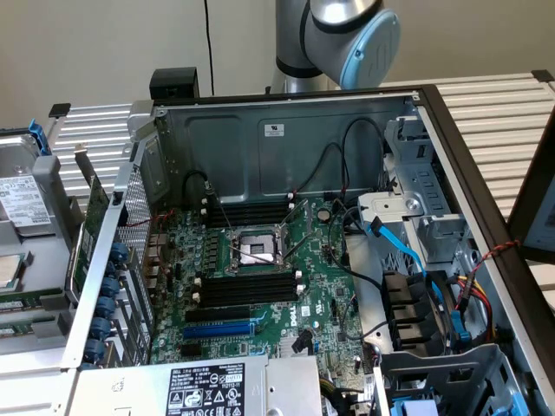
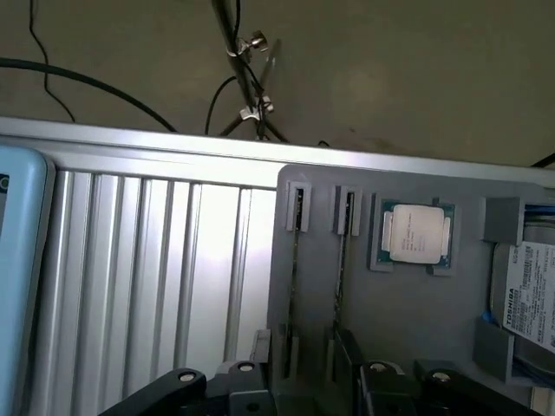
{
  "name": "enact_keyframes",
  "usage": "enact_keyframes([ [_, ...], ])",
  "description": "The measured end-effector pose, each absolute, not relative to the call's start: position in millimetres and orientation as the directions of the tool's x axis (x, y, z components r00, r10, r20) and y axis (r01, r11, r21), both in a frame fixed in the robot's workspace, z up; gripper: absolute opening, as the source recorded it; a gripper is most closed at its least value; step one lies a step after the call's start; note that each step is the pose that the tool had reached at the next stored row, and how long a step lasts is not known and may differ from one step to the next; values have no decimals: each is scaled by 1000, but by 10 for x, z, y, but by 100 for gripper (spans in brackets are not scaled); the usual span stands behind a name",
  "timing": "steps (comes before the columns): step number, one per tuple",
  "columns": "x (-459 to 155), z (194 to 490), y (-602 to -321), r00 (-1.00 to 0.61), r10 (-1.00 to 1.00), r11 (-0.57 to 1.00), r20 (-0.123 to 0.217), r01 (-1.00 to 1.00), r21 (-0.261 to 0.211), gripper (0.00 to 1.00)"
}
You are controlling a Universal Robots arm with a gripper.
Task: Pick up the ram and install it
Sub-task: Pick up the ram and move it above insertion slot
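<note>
The gripper [image 2: 312,388] is held wide and empty near the ram [image 2: 295,260], stood edge-up in a tray [image 2: 416,321] at nine o'clock of the case [image 1: 260,147] in the exterior view. Pickup is judged underway; alignment over its thin edge is needed.

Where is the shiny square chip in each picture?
Exterior view: the square chip is at the exterior view's far left edge, just in front of the hard drive.
Wrist view: the square chip lies in the grey tray, beside the hard drive.
Shared landmark: the white-labelled hard drive.
</note>
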State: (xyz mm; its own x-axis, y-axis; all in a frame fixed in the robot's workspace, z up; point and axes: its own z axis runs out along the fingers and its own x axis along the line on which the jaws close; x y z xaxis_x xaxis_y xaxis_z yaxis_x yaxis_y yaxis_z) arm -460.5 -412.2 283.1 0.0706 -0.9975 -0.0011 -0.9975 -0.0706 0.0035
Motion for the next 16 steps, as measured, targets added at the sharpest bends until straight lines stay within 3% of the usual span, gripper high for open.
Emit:
enact_keyframes([
  [16,-4584,2541,-4138,-9,-1000,9,-1,-1000,4,42],
])
